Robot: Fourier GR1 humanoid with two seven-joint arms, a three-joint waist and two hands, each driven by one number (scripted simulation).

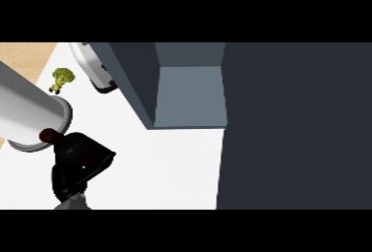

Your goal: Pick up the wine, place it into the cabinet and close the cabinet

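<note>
My left hand (pixel 78 165) hangs at the left of the head view, over the white counter (pixel 167 167), at the end of its grey forearm (pixel 25 110). Its black fingers are curled round the dark wine bottle. The bottle's dark red top (pixel 49 134) and dark shoulder show beyond the fingers, and a grey end (pixel 73 202) shows below the fingers. The cabinet (pixel 291 123) stands to the right, its grey-blue inside (pixel 190 96) open and its dark door (pixel 134 81) swung out to the right. The right hand does not show.
A green broccoli (pixel 62 78) lies on the counter at the back left. Beside it, a white and grey appliance (pixel 94 66) stands against the cabinet's left side. Bare white counter lies between the hand and the cabinet front.
</note>
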